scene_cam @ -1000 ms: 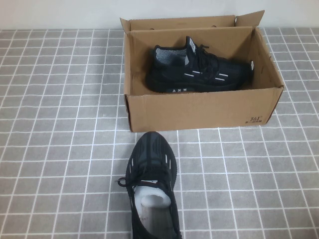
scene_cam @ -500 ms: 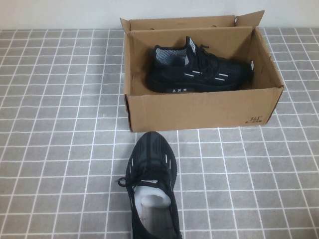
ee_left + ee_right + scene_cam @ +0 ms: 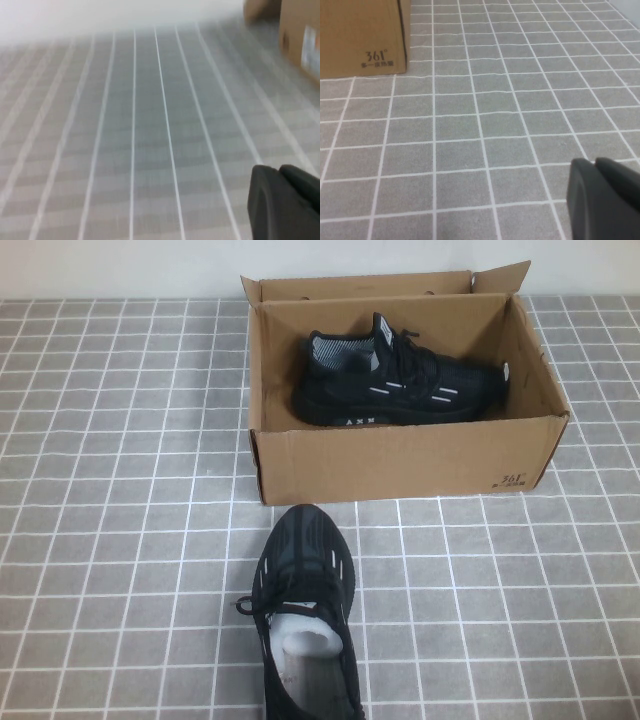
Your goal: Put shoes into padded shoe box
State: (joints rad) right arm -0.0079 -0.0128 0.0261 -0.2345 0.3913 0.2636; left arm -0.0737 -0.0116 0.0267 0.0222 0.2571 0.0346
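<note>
The brown cardboard shoe box (image 3: 400, 460) stands open at the far middle of the table. One black sneaker (image 3: 400, 385) stands inside it on its sole. The other black sneaker (image 3: 305, 610) stands on the tiled cloth in front of the box, toe toward the box. Neither arm shows in the high view. My left gripper (image 3: 279, 172) is shut and empty above the cloth, with a box corner (image 3: 300, 35) far off. My right gripper (image 3: 595, 165) is shut and empty low over the cloth, and the box's printed corner (image 3: 362, 37) lies ahead of it.
A grey cloth with a white grid (image 3: 120, 540) covers the table. A white wall (image 3: 120, 270) runs behind the box. The box's flaps (image 3: 500, 280) stand up at the back.
</note>
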